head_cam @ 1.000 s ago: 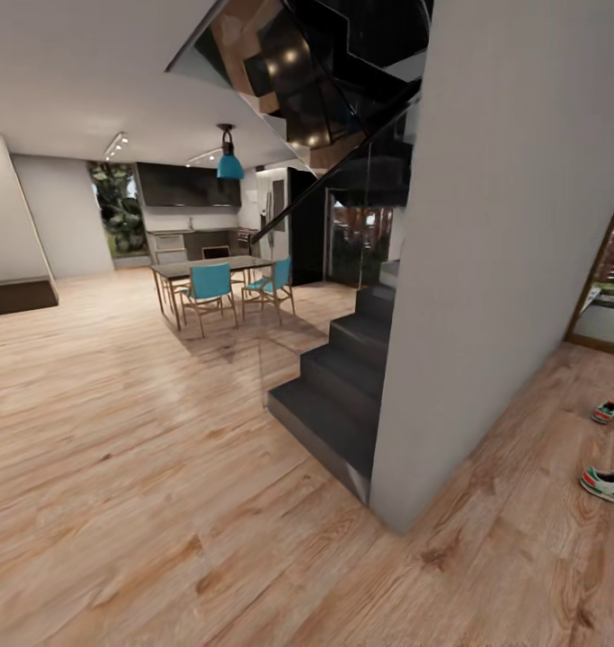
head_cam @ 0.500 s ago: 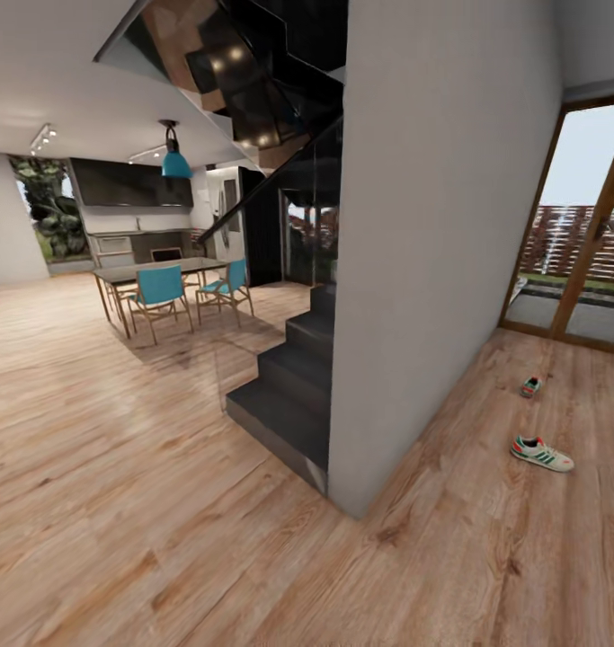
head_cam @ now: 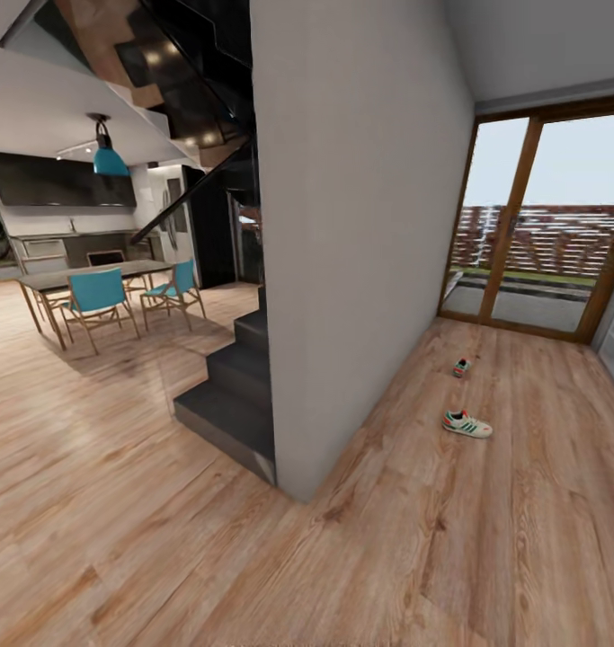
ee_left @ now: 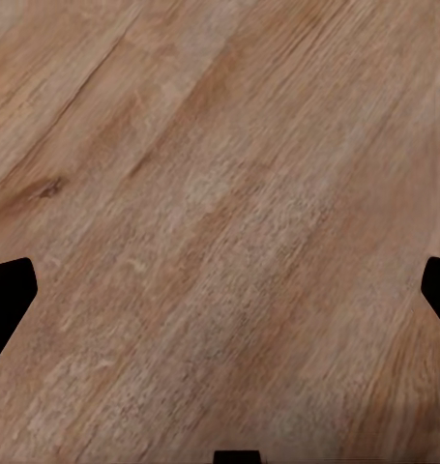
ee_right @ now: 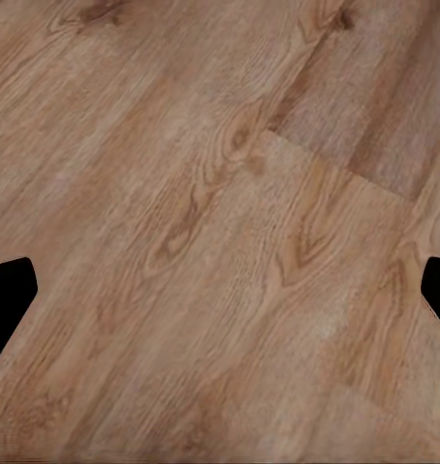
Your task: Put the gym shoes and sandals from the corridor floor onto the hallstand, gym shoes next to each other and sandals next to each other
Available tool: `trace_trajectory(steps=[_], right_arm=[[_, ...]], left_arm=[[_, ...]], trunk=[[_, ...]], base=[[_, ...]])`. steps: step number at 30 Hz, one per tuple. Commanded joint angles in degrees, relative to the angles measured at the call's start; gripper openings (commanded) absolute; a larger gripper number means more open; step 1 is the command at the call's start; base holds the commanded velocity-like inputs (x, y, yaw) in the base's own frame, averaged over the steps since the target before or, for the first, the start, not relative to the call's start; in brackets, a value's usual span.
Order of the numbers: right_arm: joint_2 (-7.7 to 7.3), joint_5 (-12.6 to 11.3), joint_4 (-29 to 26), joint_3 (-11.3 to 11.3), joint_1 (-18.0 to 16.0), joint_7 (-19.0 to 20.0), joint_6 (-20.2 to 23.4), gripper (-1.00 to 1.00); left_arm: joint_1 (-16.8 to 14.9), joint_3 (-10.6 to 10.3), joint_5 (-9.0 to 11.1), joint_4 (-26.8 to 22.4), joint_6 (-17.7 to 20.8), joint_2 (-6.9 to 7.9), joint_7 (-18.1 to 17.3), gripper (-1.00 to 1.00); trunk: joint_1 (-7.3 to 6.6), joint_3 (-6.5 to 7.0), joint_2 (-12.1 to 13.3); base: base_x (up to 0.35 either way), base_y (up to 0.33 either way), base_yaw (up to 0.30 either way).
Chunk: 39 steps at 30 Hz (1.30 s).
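Robot is facing into the corridor floor [head_cam: 486, 530], wood planks running away toward the glazed door [head_cam: 540, 225] at the far end, w/ the grey wall [head_cam: 360, 225] standing on the left of the passage and the dark staircase [head_cam: 235, 395] just beyond it. Step in hand, as I judge it: driving up to the shoes, nothing being grasped yet. Doing it well prob. means rolling down the middle of the passage, keeping clear of the wall corner, and stopping short of the nearer shoe so an arm is reaching down onto it from above, not over it. The two gym shoes are lying on the floor well ahead, apart from each other: nearer gym shoe [head_cam: 467, 424] is showing its striped side, long axis running across the passage, toe pointing right, heel toward the wall; farther gym shoe [head_cam: 460, 367] is too small to be sure, seemingly lying lengthwise w/ the passage. Left gripper [ee_left: 220, 290] and right gripper [ee_right: 220, 290] are both spread wide, fingers at the frame edges, holding nothing, bare planks below.
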Motion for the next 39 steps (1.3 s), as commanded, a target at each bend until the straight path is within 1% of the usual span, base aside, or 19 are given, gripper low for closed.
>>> trace_trajectory(steps=[1, 9, 15, 23, 39], right_arm=[[-0.01, -0.56, 0.07, 0.1, -0.05, 0.02, -0.23, 1.0], [-0.01, -0.56, 0.07, 0.1, -0.05, 0.02, -0.24, 1.0], [-0.01, -0.56, 0.07, 0.13, -0.05, 0.02, -0.28, 1.0], [-0.01, -0.56, 0.07, 0.16, -0.05, 0.02, -0.31, 1.0], [-0.01, -0.56, 0.07, 0.19, -0.05, -0.02, -0.31, 1.0]], left_arm=[[-0.03, 0.0, -0.05, 0.02, -0.18, 0.02, -0.08, 1.0], [-0.05, 0.0, -0.05, 0.02, -0.18, 0.02, -0.06, 1.0], [-0.05, 0.0, -0.05, 0.02, -0.18, 0.02, -0.07, 1.0], [-0.05, 0.0, -0.05, 0.02, -0.18, 0.02, -0.04, 1.0], [0.0, 0.08, -0.05, 0.02, -0.18, 0.16, -0.05, 1.0]], trunk=[[-0.02, -0.06, -0.03], [-0.02, -0.06, -0.03], [-0.02, -0.06, -0.03], [-0.02, -0.06, -0.03], [-0.02, -0.06, -0.03]], base=[[-0.141, -0.236, -0.3], [-0.052, -0.237, -0.3], [0.119, -0.223, -0.3], [0.247, -0.151, -0.3], [0.324, -0.017, -0.3]])
